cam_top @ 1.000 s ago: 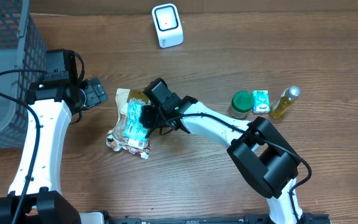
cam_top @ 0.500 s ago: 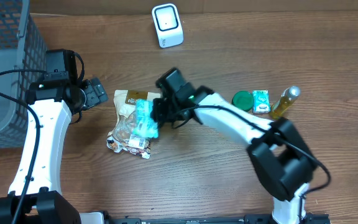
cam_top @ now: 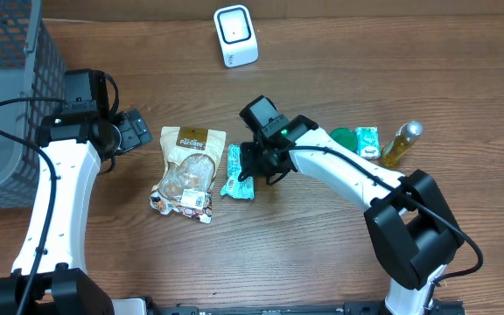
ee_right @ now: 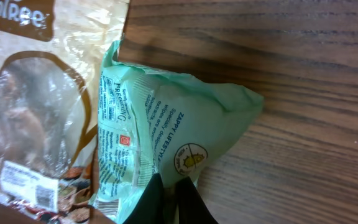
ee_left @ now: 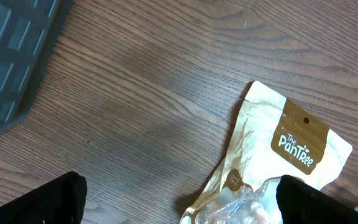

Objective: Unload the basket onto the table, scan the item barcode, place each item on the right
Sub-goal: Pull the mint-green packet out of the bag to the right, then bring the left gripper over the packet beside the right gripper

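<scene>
We see the right tool (cam_top: pixel 250 166) pinched shut on the packet (cam_top: pixel 236 173), at the tabletop (cam_top: pixel 322 254) well apart from the scanner (cam_top: pixel 235 35), robot-side. The left tool (cam_top: pixel 136 131) gapes empty. The right tool is just starting to let go of the packet beside the bag; the barcode read is left.

From overhead we look straight down on the table (cam_top: pixel 269 254) from well above, with the scanner (cam_top: pixel 235 35) at the far edge, the basket (cam_top: pixel 7 96) at left, and the left arm (cam_top: pixel 55 201) and right arm (cam_top: pixel 348 171) reaching in from the near edge. Our left wrist view sits much nearer the wood, facing down, with the basket's corner (ee_left: pixel 11 56) upper left and the top of the bag (ee_left: pixel 291 146) lower right. Our right wrist view is nearer still, close over the packet (ee_right: pixel 173 137), with the bag (ee_right: pixel 30 112) at its left. All three views share the bag (cam_top: pixel 189 166); overhead and right wrist also share the packet (cam_top: pixel 237 171).
</scene>
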